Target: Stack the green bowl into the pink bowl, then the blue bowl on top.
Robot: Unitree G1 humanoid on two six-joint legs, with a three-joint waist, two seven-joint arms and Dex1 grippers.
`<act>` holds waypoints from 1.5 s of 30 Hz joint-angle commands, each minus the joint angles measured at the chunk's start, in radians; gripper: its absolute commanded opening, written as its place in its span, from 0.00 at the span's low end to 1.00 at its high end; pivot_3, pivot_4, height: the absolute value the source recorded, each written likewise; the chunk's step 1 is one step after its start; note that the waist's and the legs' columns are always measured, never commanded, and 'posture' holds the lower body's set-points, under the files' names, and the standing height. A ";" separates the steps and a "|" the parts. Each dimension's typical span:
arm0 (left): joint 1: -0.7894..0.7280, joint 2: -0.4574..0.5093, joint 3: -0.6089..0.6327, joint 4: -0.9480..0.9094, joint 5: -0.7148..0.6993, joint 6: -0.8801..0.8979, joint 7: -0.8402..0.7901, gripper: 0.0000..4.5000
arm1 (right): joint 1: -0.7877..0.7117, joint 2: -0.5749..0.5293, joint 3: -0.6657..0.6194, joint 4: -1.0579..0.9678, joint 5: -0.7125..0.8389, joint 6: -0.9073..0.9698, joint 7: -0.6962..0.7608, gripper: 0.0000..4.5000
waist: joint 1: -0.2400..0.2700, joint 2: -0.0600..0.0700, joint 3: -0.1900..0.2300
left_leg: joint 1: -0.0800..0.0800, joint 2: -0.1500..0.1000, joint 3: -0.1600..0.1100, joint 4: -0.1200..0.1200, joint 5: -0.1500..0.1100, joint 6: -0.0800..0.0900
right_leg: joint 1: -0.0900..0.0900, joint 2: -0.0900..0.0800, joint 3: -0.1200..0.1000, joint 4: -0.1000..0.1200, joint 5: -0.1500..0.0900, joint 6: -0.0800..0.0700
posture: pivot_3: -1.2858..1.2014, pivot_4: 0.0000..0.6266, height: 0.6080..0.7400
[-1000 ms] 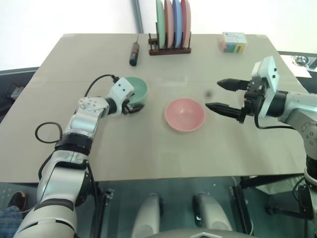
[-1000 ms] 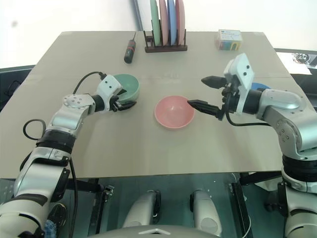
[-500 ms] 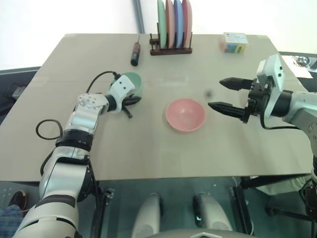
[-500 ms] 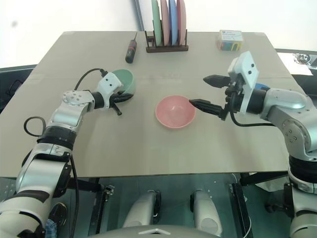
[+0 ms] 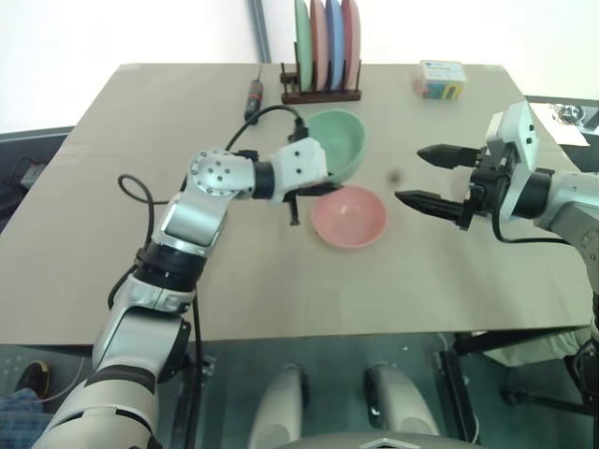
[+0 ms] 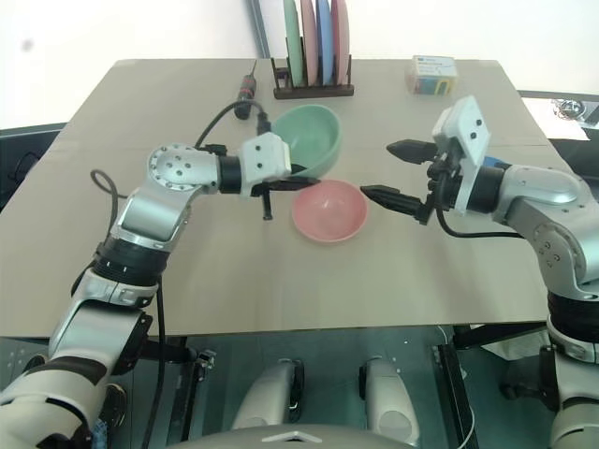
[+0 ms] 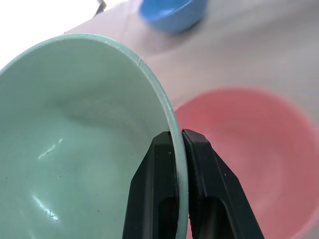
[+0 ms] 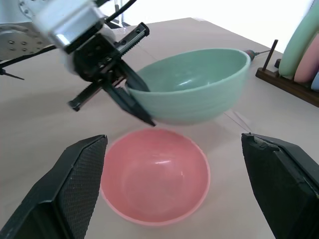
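My left gripper (image 5: 314,189) is shut on the near rim of the mint-green bowl (image 5: 335,145), one finger inside and one outside. It holds the bowl tilted in the air, just behind and to the left of the salmon-pink bowl (image 5: 349,217). The pink bowl stands upright and empty on the table. The left wrist view has the sky-blue bowl (image 7: 172,12) on the table beyond the pink one. To the right of the pink bowl my right gripper (image 5: 410,174) hovers open, with nothing between its fingers.
A wooden rack (image 5: 321,94) with several upright plates stands at the table's back edge. A screwdriver (image 5: 252,98) lies to its left, and a small colourful box (image 5: 442,79) sits at the back right. A black cable loops off my left arm.
My left gripper closed on the green bowl's rim, lifted it and carried it to the right, up beside the pink bowl. The right gripper has stayed put and open.
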 commanded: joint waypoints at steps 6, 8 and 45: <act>0.012 0.004 0.001 -0.093 -0.022 0.012 -0.022 0.10 | -0.013 -0.013 0.003 -0.013 -0.008 -0.035 -0.006 1.00 | 0.002 0.000 0.000 | 0.000 0.000 0.000 0.002 0.000 0.000 | 0.000 0.000 0.000 0.000 0.000 0.000 | 0.52 0.24 1.00; 0.015 0.002 0.016 -0.094 -0.043 0.030 -0.024 0.24 | -0.011 -0.020 0.004 -0.012 -0.012 -0.037 -0.002 1.00 | 0.003 0.000 0.000 | 0.000 0.000 0.000 0.002 0.000 0.000 | 0.000 0.000 0.000 0.000 0.000 0.000 | 0.52 0.24 1.00; 0.426 -0.010 0.533 -0.238 -0.478 0.179 0.265 0.74 | -0.253 0.069 0.175 1.024 -0.556 -0.298 -0.224 0.76 | 0.000 0.000 0.000 | 0.000 0.000 0.001 0.003 0.000 0.000 | 0.001 0.000 0.001 0.000 0.000 0.000 | 0.52 0.24 1.00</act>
